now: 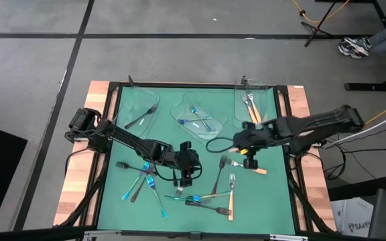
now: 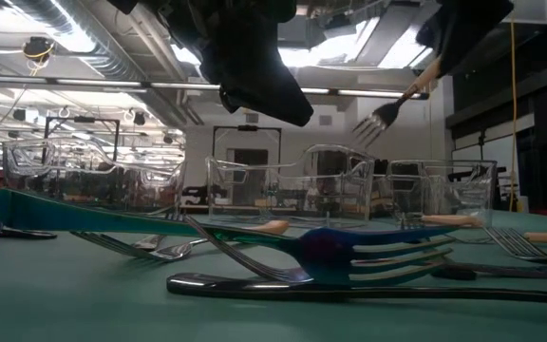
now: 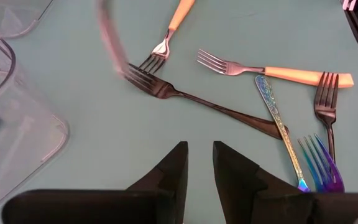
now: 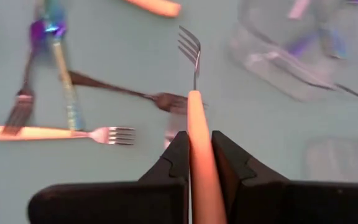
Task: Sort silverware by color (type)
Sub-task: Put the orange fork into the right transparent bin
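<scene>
My right gripper [image 1: 248,155] hovers over the mat's right half, shut on a fork with an orange handle [image 4: 193,81]. In the low view this fork [image 2: 387,112] hangs well above the table. My left gripper [image 1: 185,175] is at the mat's centre, well above the mat. It is open, with nothing between its fingers [image 3: 199,155]. Loose silverware lies flat on the green mat: a dark fork [image 3: 185,96], orange-handled forks [image 3: 278,73], and iridescent blue pieces [image 3: 278,118]. Another scatter [image 1: 139,181] lies at the near left. My right gripper pinches the fork's orange handle [image 4: 196,121] between its two fingers, which slant down from above. The handle runs along the fingers, and its free end [image 1: 261,171] sticks out behind them. The fork is lifted clear and tilted, tines [image 2: 373,122] lowest.
Three clear trays stand along the far edge. The left one [image 1: 139,110] holds a dark piece, the middle one [image 1: 196,119] blue pieces, the right one [image 1: 252,107] orange-handled forks. Wooden table strips [image 1: 79,181] flank the mat. A cable [image 1: 216,144] loops near the centre.
</scene>
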Motion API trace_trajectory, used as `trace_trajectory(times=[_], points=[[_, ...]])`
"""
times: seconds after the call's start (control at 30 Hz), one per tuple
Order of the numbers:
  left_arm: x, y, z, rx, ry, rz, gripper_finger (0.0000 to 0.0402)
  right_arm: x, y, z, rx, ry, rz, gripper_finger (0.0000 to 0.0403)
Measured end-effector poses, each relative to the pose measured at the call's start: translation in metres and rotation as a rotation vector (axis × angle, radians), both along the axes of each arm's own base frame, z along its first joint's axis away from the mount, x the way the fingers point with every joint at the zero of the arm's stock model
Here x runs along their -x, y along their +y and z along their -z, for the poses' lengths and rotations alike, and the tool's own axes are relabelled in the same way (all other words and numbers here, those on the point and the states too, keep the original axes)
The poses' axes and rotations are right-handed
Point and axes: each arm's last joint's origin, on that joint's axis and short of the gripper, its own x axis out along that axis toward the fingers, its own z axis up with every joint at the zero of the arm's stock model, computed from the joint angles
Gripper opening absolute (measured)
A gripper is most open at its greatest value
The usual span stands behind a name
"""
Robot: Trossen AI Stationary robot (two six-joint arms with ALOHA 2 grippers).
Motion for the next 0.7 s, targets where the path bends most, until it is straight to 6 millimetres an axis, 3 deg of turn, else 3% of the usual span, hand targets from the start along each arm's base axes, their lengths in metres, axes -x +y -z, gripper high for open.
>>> trace_trajectory(times=[0.4,0.7], points=[[0.0,0.0,0.0,0.0,0.0,0.0,0.0069,0.061,-0.028,-0.031,0.381,-0.106,0.359,0.003],[0.0,0.0,0.0,0.002,-0.006,0.0,0.0069,0.068,-0.066,-0.036,0.527,-0.097,0.626,0.0028]])
